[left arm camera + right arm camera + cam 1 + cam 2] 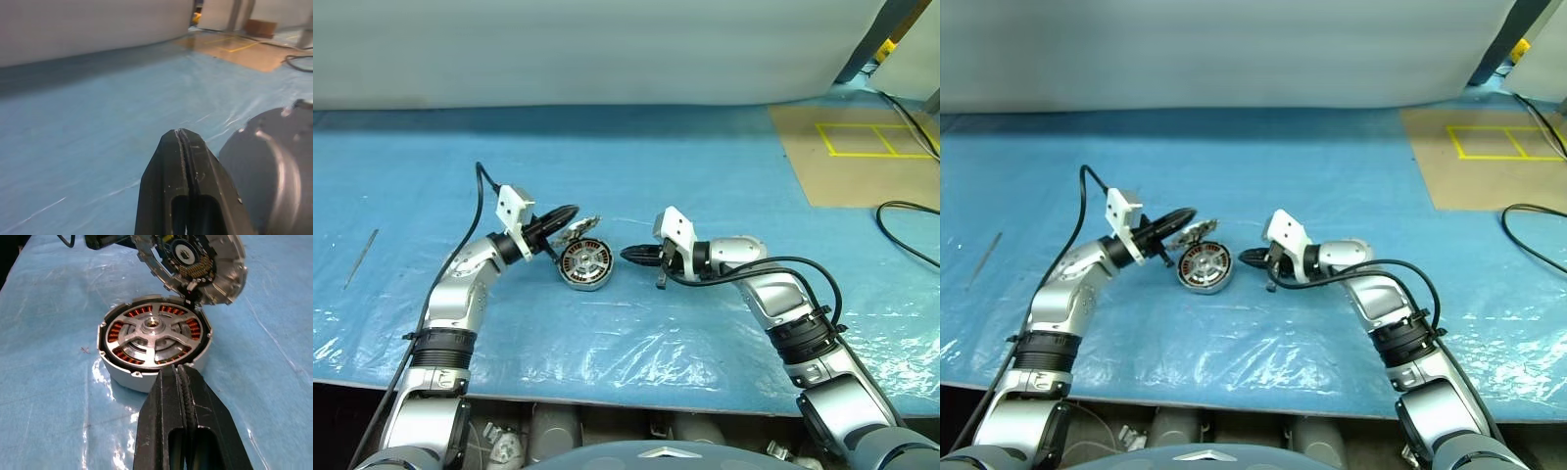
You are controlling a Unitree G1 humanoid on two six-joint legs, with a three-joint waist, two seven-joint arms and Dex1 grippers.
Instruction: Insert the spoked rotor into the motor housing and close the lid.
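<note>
The motor housing [146,374] is a squat silver puck on the blue sheet between my two arms. The spoked rotor [154,333] lies inside it, its black ring in the rim and copper windings showing between the silvery spokes. The lid [222,271] stands tilted up from the housing's far edge, inner face towards the housing. My left gripper [574,211] is shut and empty, right beside the lid's plain outer face [274,166]. I cannot tell if they touch. My right gripper [178,369] is shut and empty, its tips a little short of the housing's near wall.
A thin stick [360,257] lies far left on the blue sheet [705,186]. A brown board with yellow tape [862,152] and a black cable [901,211] are at the right. A white wall [607,49] closes the back.
</note>
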